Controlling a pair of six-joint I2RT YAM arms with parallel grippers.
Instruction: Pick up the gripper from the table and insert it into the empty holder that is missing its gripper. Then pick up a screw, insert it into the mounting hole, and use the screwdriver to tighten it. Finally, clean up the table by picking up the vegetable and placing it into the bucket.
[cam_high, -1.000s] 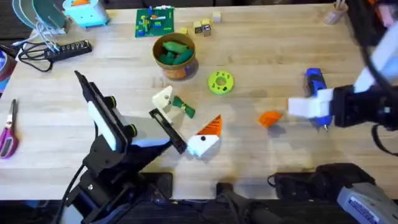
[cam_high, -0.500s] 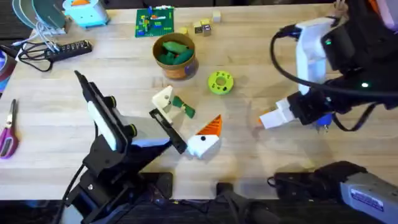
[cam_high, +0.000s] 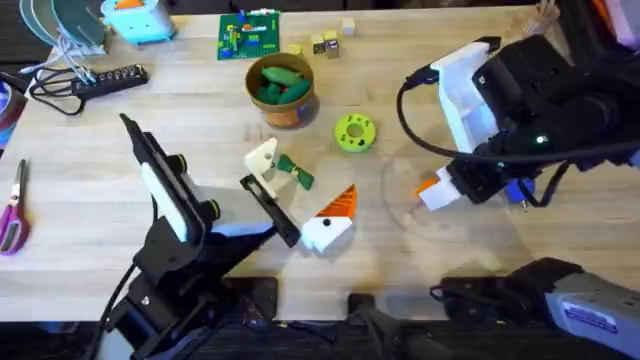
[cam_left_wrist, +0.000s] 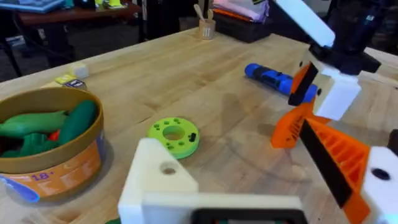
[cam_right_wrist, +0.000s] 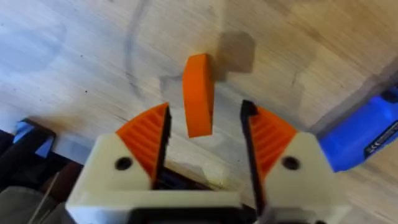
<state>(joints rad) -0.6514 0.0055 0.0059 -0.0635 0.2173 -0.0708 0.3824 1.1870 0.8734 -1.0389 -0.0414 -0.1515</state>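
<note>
Straddling orange wedge (cam_right_wrist: 199, 93) now, right tool (cam_right_wrist: 204, 134) spread

Small orange triangular plastic wedge (cam_right_wrist: 199, 93) on wooden table (cam_high: 120, 130), centre-right of overhead frame, between spread pads of right gripper (cam_high: 432, 190). Blue pen-shaped screwdriver (cam_left_wrist: 272, 78) just right. Orange-brown tub (cam_high: 282, 92) upper centre.

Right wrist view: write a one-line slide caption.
Open right hand poised over the orange wedge on the table, blue screwdriver beside it.
</note>
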